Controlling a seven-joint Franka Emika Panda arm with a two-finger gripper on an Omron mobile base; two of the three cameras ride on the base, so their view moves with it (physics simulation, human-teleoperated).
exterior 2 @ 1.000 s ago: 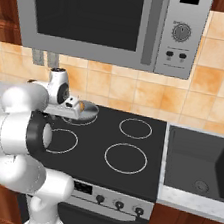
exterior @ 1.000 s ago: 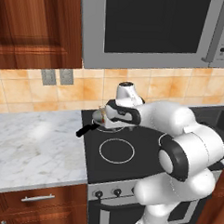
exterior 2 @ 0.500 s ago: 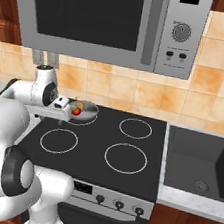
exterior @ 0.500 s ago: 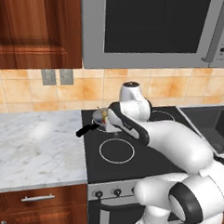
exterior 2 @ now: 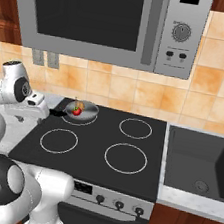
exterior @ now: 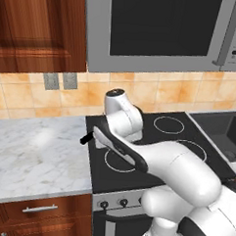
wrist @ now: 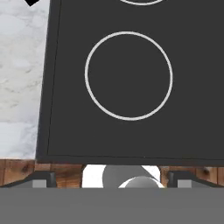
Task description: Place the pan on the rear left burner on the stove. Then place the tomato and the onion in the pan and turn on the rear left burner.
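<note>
Steel pan [exterior 2: 80, 111] sits on the rear left burner [exterior 2: 79, 120] of the stove [exterior 2: 127, 161], its black handle toward the marble counter [exterior: 34, 155]. Inside it the red tomato [exterior 2: 76, 111] is plain; a tan bit beside it looks like the onion [exterior 2: 79, 105], though it is too small to be certain. The gripper [wrist: 111, 178] hangs open and empty over the front left ring. Judging by this, loading is done and turning on the burner at the front knobs [exterior 2: 118, 204] remains

The tomato [exterior 2: 76, 111] (perhaps beside the onion) lies in the pan [exterior 2: 82, 111] on the stove's [exterior 2: 98, 155] rear left burner [exterior 2: 78, 120].
</note>
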